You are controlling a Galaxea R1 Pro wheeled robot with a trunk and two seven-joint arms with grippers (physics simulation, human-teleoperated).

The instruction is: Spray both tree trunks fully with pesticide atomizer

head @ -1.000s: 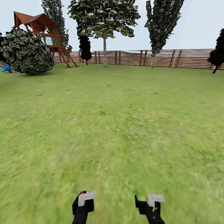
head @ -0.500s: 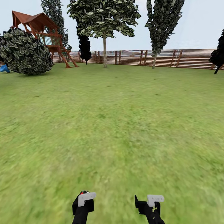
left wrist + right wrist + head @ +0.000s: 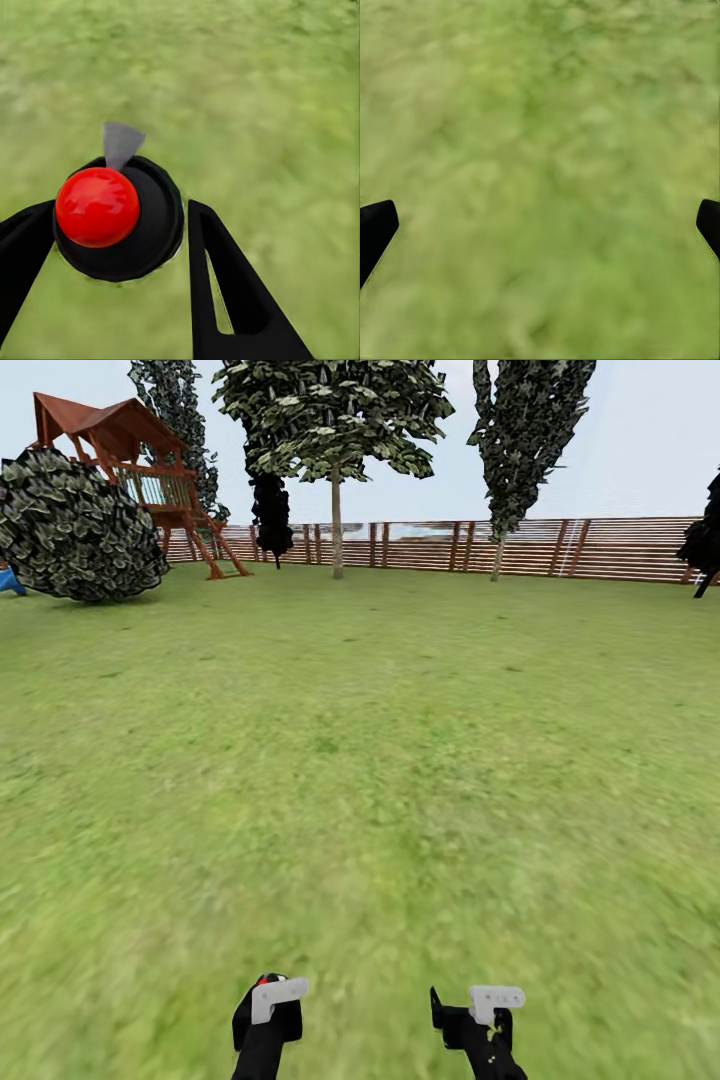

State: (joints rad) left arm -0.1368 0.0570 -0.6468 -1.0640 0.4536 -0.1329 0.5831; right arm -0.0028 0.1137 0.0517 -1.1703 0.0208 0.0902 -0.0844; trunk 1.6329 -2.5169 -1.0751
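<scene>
In the left wrist view, the pesticide atomizer (image 3: pixel 112 217), a round black body with a red cap and a grey nozzle, sits between the black fingers of my left gripper (image 3: pixel 120 225), which is shut on it. From the head view, that left gripper (image 3: pixel 268 1000) hangs low over the lawn, with a bit of the red cap (image 3: pixel 263 980) showing. Beside it, my right gripper (image 3: pixel 478 1002) is open and holds nothing; its fingertips stand far apart over grass (image 3: pixel 540 225). Far ahead by the fence stand a broad leafy tree (image 3: pixel 336 530) and a narrow tree (image 3: pixel 520 450), both with slim pale trunks.
A wide green lawn (image 3: pixel 380 740) stretches to a brown slatted fence (image 3: pixel 560 548). A wooden play tower (image 3: pixel 140 470) and a big round bush (image 3: pixel 75 530) are at the far left. Black-leaved trees (image 3: pixel 272 510) stand by the fence, one at the right edge (image 3: pixel 705 540).
The whole head view has shifted a little, so the bush and play tower sit further left: the camera moved. Both grippers keep their pose.
</scene>
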